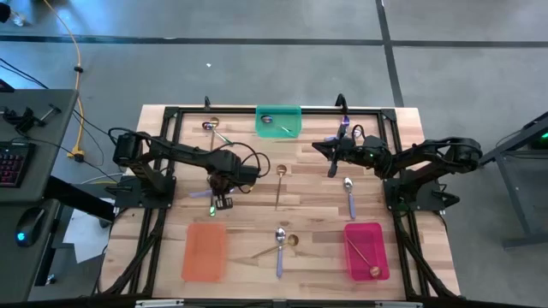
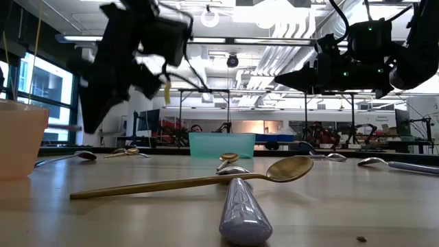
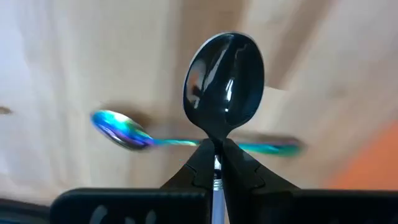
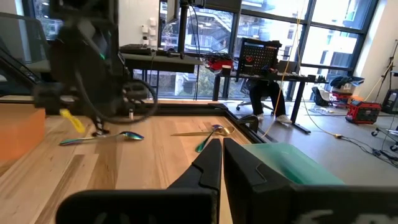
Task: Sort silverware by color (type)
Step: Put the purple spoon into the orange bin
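Note:
My left gripper (image 1: pixel 222 202) hangs over the table's left middle, pointing down, shut on a shiny silver spoon (image 3: pixel 225 78). Beneath it an iridescent spoon (image 3: pixel 124 132) lies flat on the wood. My right gripper (image 1: pixel 320 147) waits level above the far middle, shut, with nothing between its fingers (image 4: pixel 222 146). Other silverware lies flat: a gold spoon (image 1: pixel 280 184), a silver one (image 1: pixel 348 195), a silver and a gold one crossed (image 1: pixel 280 244) near the front, and two more (image 1: pixel 212 128) at the far left. My left gripper pinches the silver spoon's neck (image 3: pixel 216 149), just behind the bowl, between its two fingers. The fingers come from above, pointing down across the handle. The bowl (image 3: pixel 227 68) sticks out sideways from the fingertips, lifted clear of the table.
A green tray (image 1: pixel 278 121) holding a spoon stands at the far middle. An orange tray (image 1: pixel 205 251) sits at the near left, and a pink tray (image 1: pixel 366 251) with a gold spoon at the near right. A black frame (image 1: pixel 171 115) runs round the table.

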